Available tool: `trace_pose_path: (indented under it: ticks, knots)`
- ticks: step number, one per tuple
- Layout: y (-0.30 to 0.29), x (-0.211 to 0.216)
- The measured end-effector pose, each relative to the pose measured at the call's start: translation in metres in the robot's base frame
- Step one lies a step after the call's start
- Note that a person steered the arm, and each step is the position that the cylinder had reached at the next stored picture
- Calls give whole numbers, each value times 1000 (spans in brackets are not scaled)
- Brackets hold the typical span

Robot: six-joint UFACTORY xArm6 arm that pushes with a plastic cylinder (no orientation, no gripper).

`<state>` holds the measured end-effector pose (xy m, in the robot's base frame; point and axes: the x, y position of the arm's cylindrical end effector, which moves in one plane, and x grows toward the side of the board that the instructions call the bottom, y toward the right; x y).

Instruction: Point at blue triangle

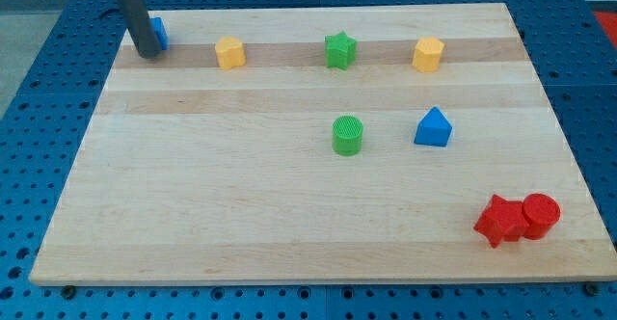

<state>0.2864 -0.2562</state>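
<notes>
The blue triangle (433,127) lies right of the board's middle. My tip (147,53) rests at the board's top left corner, far to the left of the triangle. It stands right in front of a second blue block (159,32), which the rod partly hides, so its shape is unclear. A green cylinder (347,135) stands just left of the blue triangle.
Along the top of the wooden board (241,214) sit a yellow block (229,53), a green star (339,50) and a yellow hexagon (428,55). A red star (501,221) and a red cylinder (541,215) touch each other at the bottom right.
</notes>
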Motion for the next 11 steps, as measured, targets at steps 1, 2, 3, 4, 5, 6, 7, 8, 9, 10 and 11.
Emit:
trace_pose_path:
  ticks: [1, 2, 3, 4, 5, 6, 7, 8, 9, 10, 11]
  knots:
    - [-11, -15]
    - [-12, -27]
    - [-12, -7]
    - [-11, 43]
    - [19, 94]
    - [68, 142]
    - [115, 182]
    - [158, 210]
    - [218, 214]
    - [282, 214]
    - [356, 214]
